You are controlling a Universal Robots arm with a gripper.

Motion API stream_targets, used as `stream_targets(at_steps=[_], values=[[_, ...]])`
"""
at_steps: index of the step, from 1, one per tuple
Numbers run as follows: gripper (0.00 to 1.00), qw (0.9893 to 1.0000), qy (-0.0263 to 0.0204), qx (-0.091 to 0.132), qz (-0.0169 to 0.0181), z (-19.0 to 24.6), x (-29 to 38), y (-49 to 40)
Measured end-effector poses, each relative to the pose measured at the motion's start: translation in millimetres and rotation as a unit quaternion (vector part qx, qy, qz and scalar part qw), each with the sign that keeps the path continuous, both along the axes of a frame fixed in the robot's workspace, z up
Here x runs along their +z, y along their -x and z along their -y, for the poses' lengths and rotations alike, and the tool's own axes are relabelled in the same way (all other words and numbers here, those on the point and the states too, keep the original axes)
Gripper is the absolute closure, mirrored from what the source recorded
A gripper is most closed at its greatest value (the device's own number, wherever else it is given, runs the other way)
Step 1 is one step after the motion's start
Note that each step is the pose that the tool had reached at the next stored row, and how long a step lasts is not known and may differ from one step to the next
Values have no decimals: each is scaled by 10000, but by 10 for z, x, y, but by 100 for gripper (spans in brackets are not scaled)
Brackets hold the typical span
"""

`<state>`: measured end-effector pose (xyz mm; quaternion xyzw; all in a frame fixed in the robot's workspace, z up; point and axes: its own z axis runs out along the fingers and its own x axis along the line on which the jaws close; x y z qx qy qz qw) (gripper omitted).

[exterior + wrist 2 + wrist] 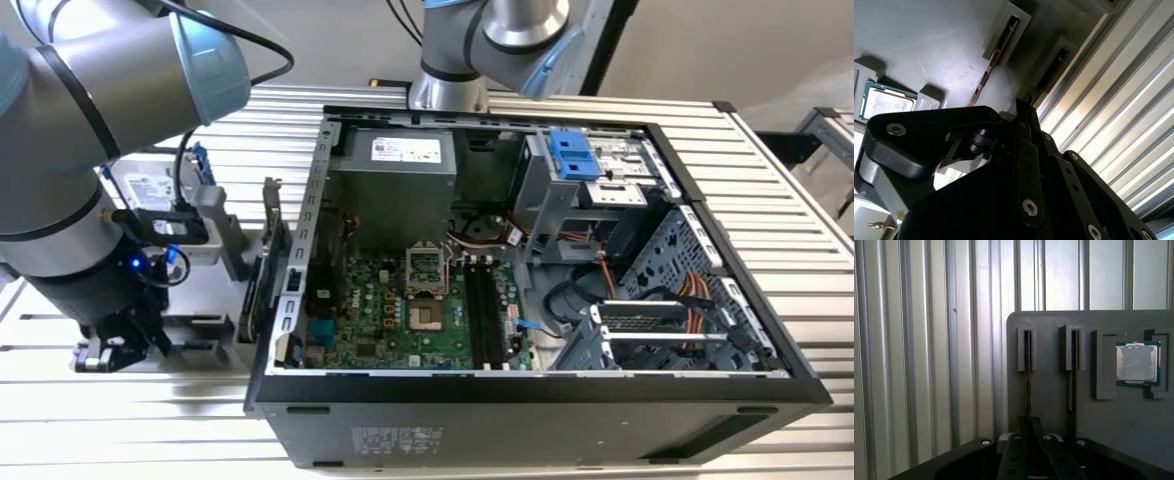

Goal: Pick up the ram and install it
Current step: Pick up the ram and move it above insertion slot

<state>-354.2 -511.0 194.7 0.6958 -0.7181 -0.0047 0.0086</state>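
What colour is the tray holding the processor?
The tray is dark grey; clearest in the first wrist view.

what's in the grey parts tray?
Two thin dark ram sticks on edge in slotted holders, and a square silver processor chip. The black pincer hides one end of each stick.

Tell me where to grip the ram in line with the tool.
Probably pinch the ram across its flat faces at mid-length, coming straight down: it stands on edge in the holder, its end tucked in a bracket, leaving just the long top edge exposed.
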Motion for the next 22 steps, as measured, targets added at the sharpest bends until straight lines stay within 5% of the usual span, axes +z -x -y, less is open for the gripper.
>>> stream_targets(at_steps=[22], values=[[100,10000,-1,0,0,0,96,0]])
